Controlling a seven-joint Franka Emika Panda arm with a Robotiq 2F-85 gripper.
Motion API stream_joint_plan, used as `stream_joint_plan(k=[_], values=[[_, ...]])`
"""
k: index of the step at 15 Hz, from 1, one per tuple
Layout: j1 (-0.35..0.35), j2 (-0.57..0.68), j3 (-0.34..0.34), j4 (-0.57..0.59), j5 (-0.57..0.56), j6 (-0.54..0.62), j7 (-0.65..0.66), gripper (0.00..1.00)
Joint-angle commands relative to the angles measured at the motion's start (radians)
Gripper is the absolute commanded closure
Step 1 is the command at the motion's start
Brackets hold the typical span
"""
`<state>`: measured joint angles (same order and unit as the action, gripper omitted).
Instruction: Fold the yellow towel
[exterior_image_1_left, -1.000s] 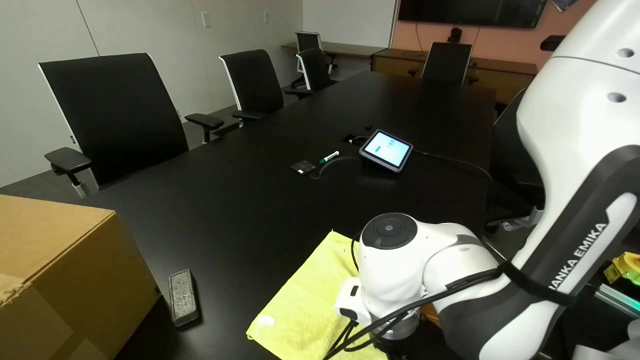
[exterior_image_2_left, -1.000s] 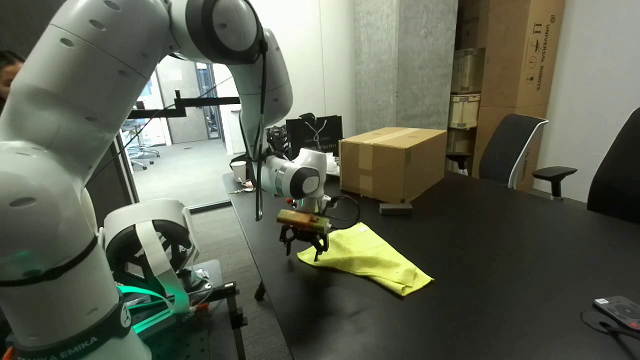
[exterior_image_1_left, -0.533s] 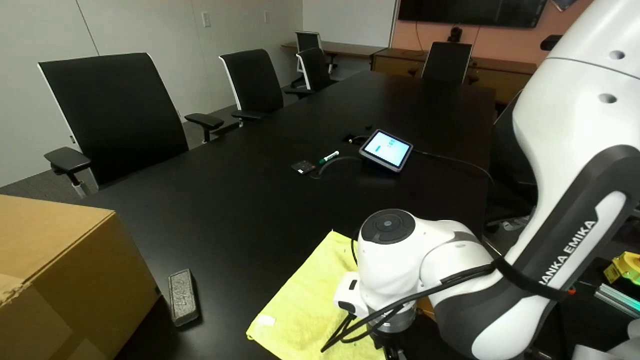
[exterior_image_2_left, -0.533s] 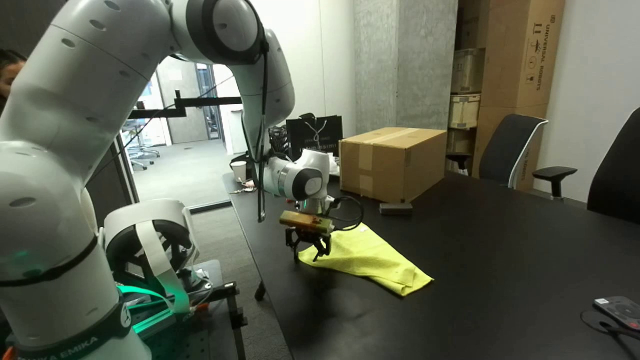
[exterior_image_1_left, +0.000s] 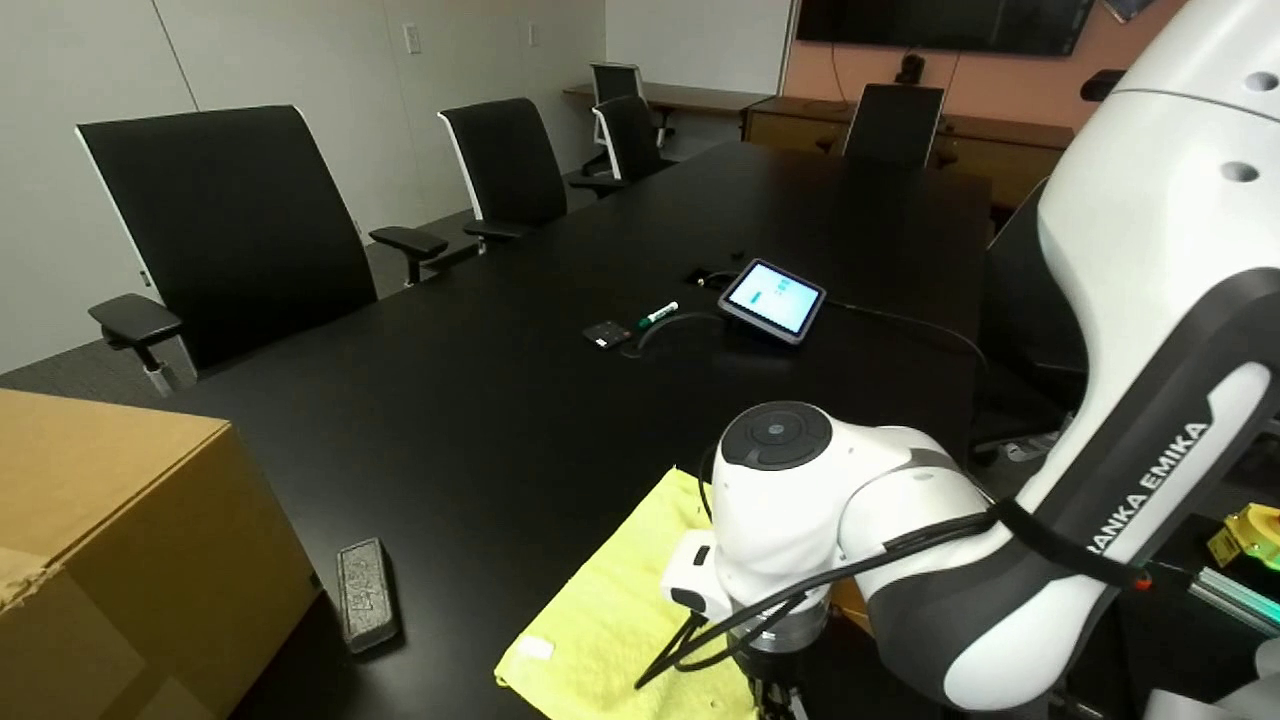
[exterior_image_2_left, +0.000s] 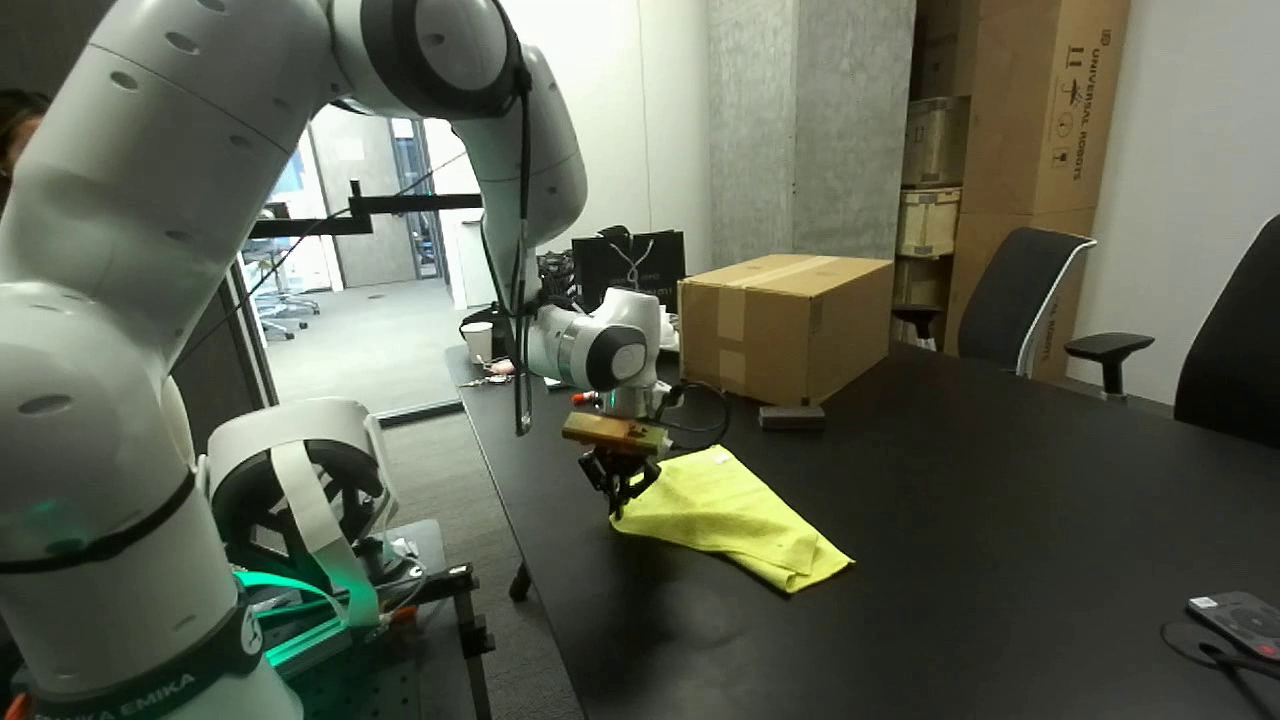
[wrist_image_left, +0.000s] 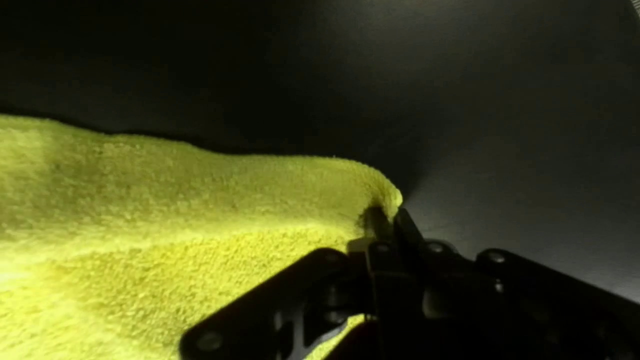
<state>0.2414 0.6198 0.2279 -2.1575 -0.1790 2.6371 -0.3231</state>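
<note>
Where its two dark fingertips (wrist_image_left: 409, 230) meet, the gripper (wrist_image_left: 390, 220) pinches one corner of the yellow towel (wrist_image_left: 175, 210), and we see the cloth gathered right at the tips. Up close we find it a plain lemon yellow with a short, fuzzy nap; a soft raised crease runs along its border, and the strip outside that crease looks duller than the bright part within. It lies on the black table (exterior_image_2_left: 950, 520), where we see it narrow toward the gripper and show a fold at its opposite end. A small white label (exterior_image_1_left: 536, 648) sits near another corner.

Much of the cloth escapes us. It runs out of the wrist view at the left and lower edges, and the gripper's linkages (wrist_image_left: 310, 295) there are dim and blurred. We cannot tell whether the pinched corner touches the table, nor which layer lies uppermost at the fold. In an exterior view the arm (exterior_image_1_left: 780, 540) and its cables (exterior_image_1_left: 935, 538) cover part of the towel, and the lower edge cuts it off.

Farther out, a dark grey block (exterior_image_1_left: 367, 595) lies near a cardboard box (exterior_image_2_left: 745, 330); we make out marks on the block but cannot read them. We also see a tablet (exterior_image_1_left: 773, 300), its lit screen too small to read, and near it a green-capped marker (exterior_image_1_left: 658, 315). At the edge of an exterior view, a person's head (exterior_image_2_left: 16, 125) shows only in part.
</note>
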Motion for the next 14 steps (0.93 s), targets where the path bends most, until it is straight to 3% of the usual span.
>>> stream_joint_plan(k=[1,8,14], values=[[0.001,-0.062,-0.008,-0.002,-0.031,-0.053,0.011,0.95],[0.015,-0.094,-0.021,0.11,-0.086,-0.224,-0.004,0.94],[0.037,-0.035,-0.067,0.377,-0.218,-0.388,-0.034,0.94]])
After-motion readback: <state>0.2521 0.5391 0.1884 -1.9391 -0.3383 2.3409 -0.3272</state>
